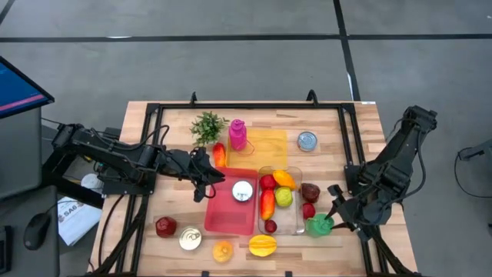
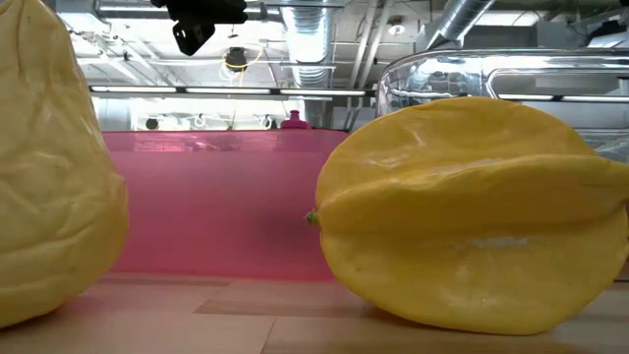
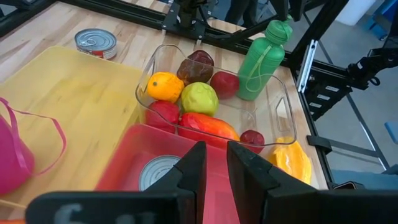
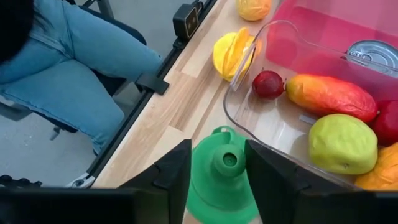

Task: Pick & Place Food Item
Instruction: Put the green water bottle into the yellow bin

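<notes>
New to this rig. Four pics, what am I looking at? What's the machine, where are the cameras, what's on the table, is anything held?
It is a robot with two dark arms at a wooden table. One camera looks straight down, one sits at table height, and one rides on each wrist.

From above: the left gripper hovers at the edge of a red bin that holds a can. Beside it, a clear container holds fruit, including a green one. Loose fruit, cans and a small plant lie around.

The table-height camera is mostly blocked by a yellow star fruit.

The right gripper has its fingers either side of a green bottle, by the container; a firm grip is not clear. The left fingers are nearly shut, holding nothing.
</notes>
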Tool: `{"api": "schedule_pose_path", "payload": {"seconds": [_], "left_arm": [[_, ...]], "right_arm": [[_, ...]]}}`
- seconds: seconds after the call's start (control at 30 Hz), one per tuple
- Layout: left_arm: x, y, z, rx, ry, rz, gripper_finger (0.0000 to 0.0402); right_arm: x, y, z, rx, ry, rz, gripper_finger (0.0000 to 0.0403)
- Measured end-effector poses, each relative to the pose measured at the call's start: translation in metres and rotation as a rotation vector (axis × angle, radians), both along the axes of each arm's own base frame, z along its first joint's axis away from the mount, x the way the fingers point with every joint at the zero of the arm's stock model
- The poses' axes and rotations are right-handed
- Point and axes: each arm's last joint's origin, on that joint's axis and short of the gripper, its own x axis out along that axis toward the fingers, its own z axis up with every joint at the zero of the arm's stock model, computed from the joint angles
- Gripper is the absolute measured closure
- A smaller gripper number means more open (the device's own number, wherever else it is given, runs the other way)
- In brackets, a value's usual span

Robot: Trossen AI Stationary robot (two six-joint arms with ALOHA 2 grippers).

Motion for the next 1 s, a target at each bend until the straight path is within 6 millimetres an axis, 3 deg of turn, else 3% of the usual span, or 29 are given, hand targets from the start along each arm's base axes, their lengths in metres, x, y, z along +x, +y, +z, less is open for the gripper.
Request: {"api": "schedule_pose_path", "payload": {"seconds": [0.3,1.0], "left_arm": [[-0.0001,0.0,0.0001,-0.004,0.0,0.002,0.0349],[-0.0001,0.0,0.0001,-0.004,0.0,0.002,0.0349]], "right_arm": [[-0.0004,-0.0009,-0.0009,-0.012,0.008,-0.001,0.0268],[-0.0002,-0.0009,-0.0007,-0.013,0.001,-0.006,0.0366]]}}
